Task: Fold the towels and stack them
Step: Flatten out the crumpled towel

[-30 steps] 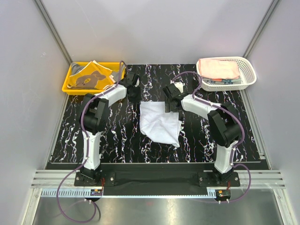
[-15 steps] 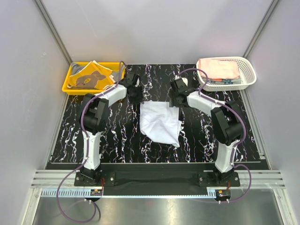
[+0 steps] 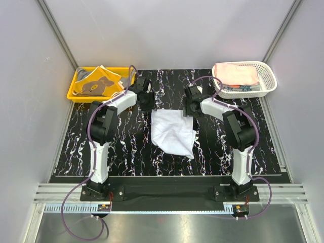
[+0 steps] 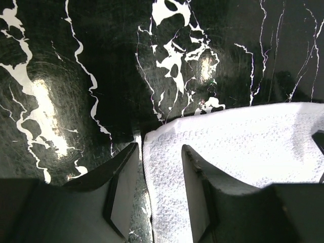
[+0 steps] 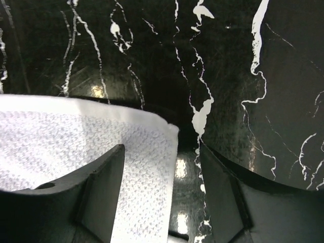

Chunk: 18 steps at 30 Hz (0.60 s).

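A pale, nearly white towel (image 3: 173, 131) lies loosely spread on the black marbled table, with its far edge toward the back. My left gripper (image 3: 149, 105) stands open over the towel's far left corner (image 4: 167, 136). One finger (image 4: 121, 187) is on bare table and the other finger (image 4: 197, 187) is over the cloth. My right gripper (image 3: 191, 110) stands open over the far right corner (image 5: 162, 136). Its left finger (image 5: 104, 187) is over the cloth and its right finger (image 5: 223, 187) is over bare table. Neither gripper clamps the cloth.
At the back left, a yellow tray (image 3: 73, 96) holds orange and grey towels (image 3: 98, 81). A white lattice basket (image 3: 271, 81) at the back right holds a pink towel (image 3: 235, 73) on top of others. Grey walls enclose the table on three sides.
My left gripper has gone from shut to open at the far left corner. My right gripper has moved back and to the right to the far right corner, and its jaws have narrowed a little.
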{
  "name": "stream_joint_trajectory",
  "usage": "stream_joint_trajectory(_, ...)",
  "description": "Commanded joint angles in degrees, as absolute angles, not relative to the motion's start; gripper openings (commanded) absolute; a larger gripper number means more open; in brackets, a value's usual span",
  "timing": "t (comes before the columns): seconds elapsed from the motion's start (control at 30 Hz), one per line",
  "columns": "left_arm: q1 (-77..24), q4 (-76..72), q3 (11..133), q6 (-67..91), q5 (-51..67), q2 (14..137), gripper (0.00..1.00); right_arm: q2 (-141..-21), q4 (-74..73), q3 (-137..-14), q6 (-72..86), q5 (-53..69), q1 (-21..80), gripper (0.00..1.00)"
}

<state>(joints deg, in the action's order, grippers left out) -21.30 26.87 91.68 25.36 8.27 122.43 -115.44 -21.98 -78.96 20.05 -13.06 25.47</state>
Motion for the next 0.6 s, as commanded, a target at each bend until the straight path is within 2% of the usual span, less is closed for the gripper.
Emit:
stream_joint_trajectory(0.0, -20.92, 25.05, 93.25, 25.49, 9.75, 123.66, 0.43, -116.45, -19.43, -80.77, 20.92, -11.95, 24.7, 0.67)
stream_joint_trajectory(0.3, -21.0, 24.43, 92.72, 25.75, 9.93, 124.28, 0.41, -117.16, -15.21, -79.01, 22.41, -7.82, 22.85, 0.61)
stream_joint_trajectory(0.53, -20.92, 24.43, 92.64, 26.01, 9.84, 124.54, 0.32, -117.68, -13.71, -78.66, 23.29, -6.42, 22.06, 0.54)
stream_joint_trajectory(0.57, -20.92, 24.35, 92.64, 26.02, 9.84, 124.72, 0.3, -117.95, -13.71, -78.75, 23.47, -6.15, 22.06, 0.51)
